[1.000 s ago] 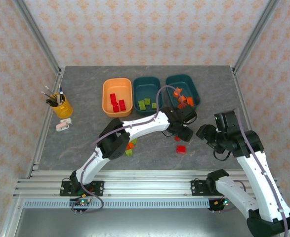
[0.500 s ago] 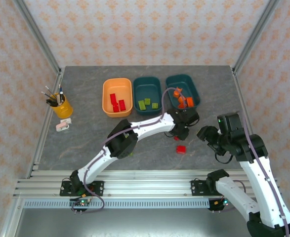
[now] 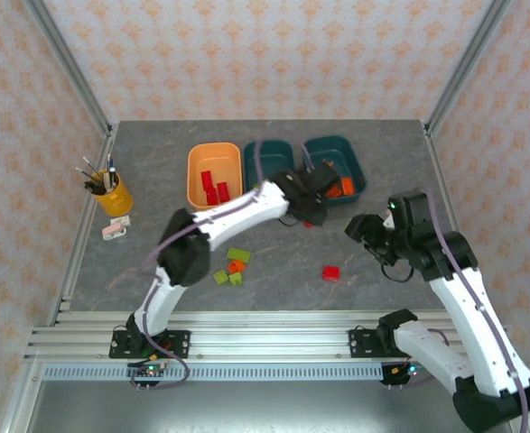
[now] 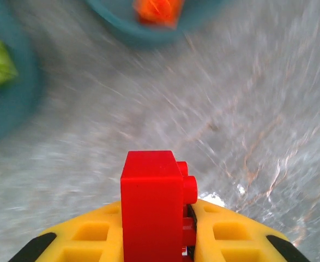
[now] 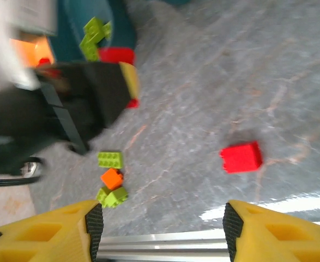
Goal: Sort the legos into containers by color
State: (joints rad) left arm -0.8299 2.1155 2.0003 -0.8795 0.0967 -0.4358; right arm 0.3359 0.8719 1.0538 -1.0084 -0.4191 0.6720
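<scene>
My left end effector is pressed shut on a red brick, pinched between the yellow fingers with its studs facing right in the wrist view. It hangs over the grey counter just in front of the two dark teal tubs; the left wrist view is motion-blurred, though lime green shows in the middle teal tub and orange bricks lie in the right teal tub. The light orange tub holds several red bricks. My right end effector is spread with nothing between its fingers, near a second red brick lying alone on the counter. Further left sits a loose cluster (two or three lime green bricks around one orange brick), well apart from the tubs.
</scene>
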